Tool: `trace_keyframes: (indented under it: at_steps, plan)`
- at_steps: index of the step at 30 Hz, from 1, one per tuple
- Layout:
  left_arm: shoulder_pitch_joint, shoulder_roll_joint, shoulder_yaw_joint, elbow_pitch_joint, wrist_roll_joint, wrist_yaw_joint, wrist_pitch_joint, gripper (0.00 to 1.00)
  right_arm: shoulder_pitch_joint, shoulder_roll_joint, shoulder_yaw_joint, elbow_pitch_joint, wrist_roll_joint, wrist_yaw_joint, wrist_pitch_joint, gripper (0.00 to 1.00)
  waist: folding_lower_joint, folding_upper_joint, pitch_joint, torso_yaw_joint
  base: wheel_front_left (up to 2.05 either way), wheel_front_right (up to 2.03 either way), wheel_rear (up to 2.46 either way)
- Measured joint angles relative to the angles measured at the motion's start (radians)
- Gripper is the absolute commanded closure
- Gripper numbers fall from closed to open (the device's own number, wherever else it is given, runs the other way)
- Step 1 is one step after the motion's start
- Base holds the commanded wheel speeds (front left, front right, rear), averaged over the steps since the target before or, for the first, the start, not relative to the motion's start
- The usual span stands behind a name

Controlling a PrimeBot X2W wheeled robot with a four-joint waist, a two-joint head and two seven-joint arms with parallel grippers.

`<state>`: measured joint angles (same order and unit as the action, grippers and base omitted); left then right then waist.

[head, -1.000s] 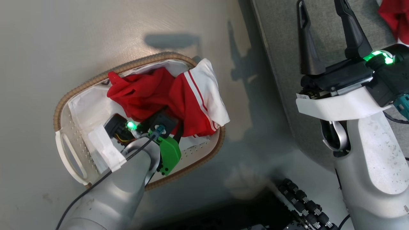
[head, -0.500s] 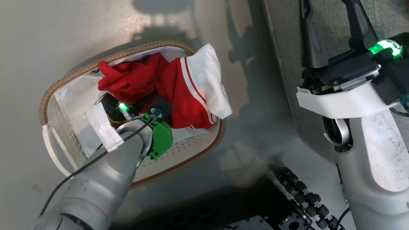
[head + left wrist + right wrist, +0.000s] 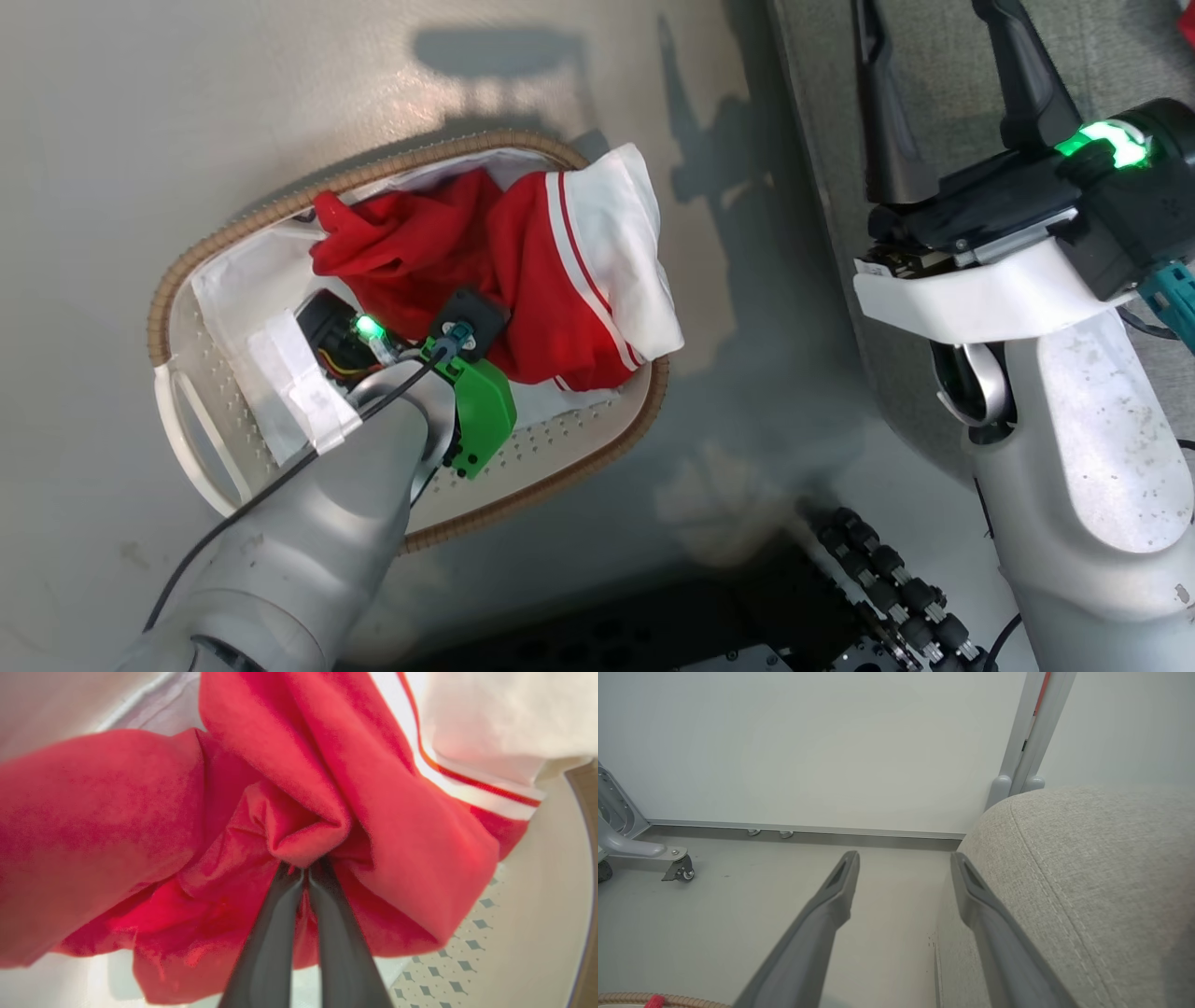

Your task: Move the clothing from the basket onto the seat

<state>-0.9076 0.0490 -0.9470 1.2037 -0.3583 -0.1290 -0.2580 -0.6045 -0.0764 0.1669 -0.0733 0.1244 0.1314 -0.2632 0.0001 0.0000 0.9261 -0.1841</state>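
Red clothing (image 3: 420, 252) still lies in the basket (image 3: 579, 439), left gripper (image 3: 306, 870) pinching it.

left gripper (image 3: 304, 871) tips under clothing (image 3: 117, 812), seat (image 3: 1101, 868) cropped

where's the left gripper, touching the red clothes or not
Touching: the left wrist view shows the left gripper shut on a fold of the red clothes.

The clothing (image 3: 117, 812) pinched at the left gripper's (image 3: 303, 867) tips is soft, matt red cloth, creased, with smooth white panels. Right of those tips, the basket (image 3: 528, 896) is smooth perforated plastic. Beside the smooth, dark right gripper (image 3: 905, 857), the seat (image 3: 1087, 858) is coarse grey woven fabric, seam-stitched.
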Motion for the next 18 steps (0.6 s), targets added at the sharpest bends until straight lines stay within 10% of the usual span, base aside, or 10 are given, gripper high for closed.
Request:
trace_keyframes:
  at_steps: [18]
  plan:
    - [0.292, 0.007, 0.190, -0.312, -0.021, 0.023, -0.006, 1.00, 0.134, -0.015, 0.054, 0.172, 0.009, 0.000, 0.000, 0.00, -0.0001, 0.0000, -0.306, 0.057, 0.00, 0.00, 0.00]
